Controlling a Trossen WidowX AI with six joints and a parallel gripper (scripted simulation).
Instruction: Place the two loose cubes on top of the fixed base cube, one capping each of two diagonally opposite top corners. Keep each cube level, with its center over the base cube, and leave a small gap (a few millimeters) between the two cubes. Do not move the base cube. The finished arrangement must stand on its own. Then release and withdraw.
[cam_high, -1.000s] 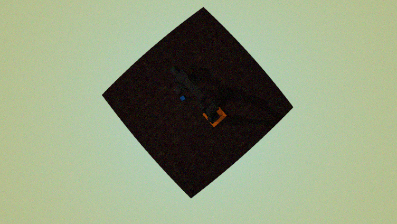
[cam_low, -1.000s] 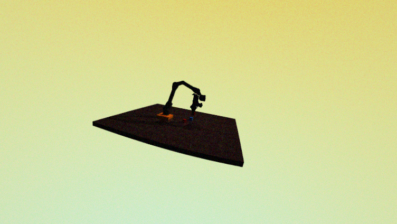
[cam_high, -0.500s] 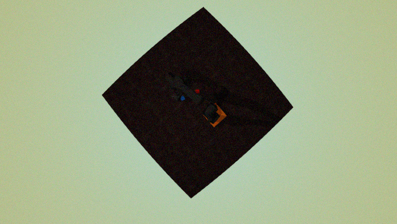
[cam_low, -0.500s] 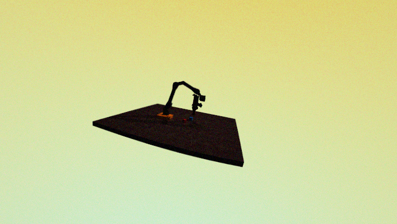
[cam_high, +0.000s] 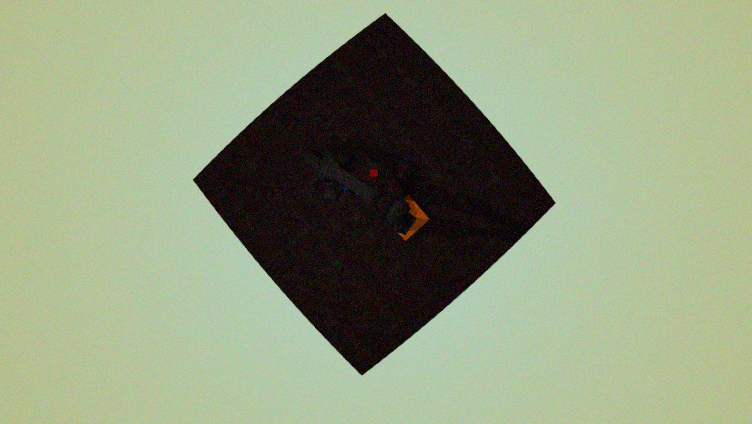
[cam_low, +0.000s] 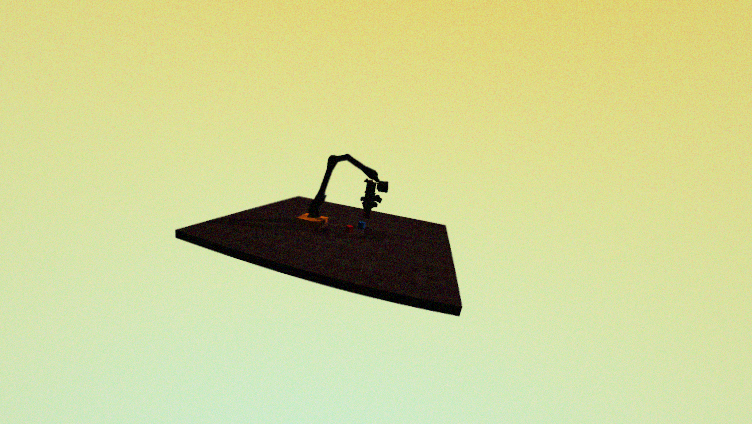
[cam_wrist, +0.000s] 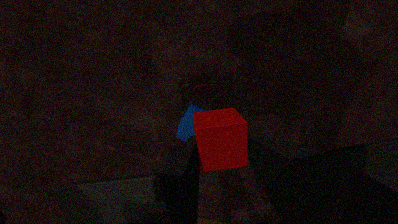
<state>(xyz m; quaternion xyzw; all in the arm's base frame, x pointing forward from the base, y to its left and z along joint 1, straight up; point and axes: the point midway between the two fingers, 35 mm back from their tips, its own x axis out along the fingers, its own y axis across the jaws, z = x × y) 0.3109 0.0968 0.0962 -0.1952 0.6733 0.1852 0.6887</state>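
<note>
A dark robot arm (cam_high: 350, 179) (cam_low: 327, 176) reached toward ten o'clock in the top view from its orange base (cam_high: 421, 217) (cam_low: 315, 218) (cam_wrist: 212, 220). Its gripper (cam_high: 339, 189) (cam_low: 367, 215) (cam_wrist: 218, 138), fingers partly open, gripped a red cube (cam_wrist: 223, 147) above the dark table (cam_high: 315, 284) (cam_low: 363, 263) (cam_wrist: 75, 100). The blue cube (cam_high: 345, 189) (cam_low: 361, 224) (cam_wrist: 186, 123) showed at ten o'clock behind it in the wrist view. On the table, a second red cube (cam_high: 373, 172) (cam_low: 349, 228) sat near the blue one, which lay at its eight o'clock seen from the top. Neither red cube capped the blue.
</note>
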